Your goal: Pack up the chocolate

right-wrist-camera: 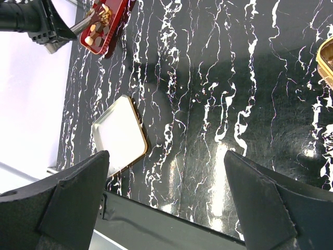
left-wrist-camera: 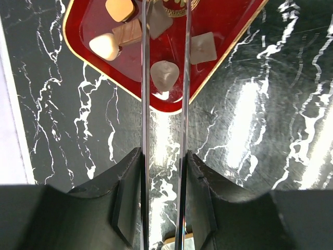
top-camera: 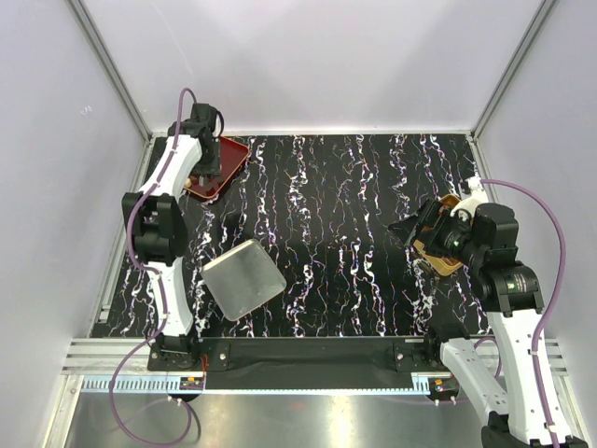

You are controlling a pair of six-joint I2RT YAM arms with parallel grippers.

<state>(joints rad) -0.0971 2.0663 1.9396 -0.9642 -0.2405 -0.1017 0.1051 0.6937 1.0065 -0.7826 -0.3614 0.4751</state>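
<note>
left gripper is clamped on thin metal tongs, fingers pressing the blades from outside. It sits over the red tray at 10 o'clock on the table. The chocolate lies in that tray, with one cream piece between the blades (pinched or not, can't tell). right gripper gapes wide, holding nothing, at 3 o'clock by the gold box. silver lid lies flat at 8 o'clock.

Plain white walls with metal corner rails enclose a glossy black, white-veined marble-pattern table.
</note>
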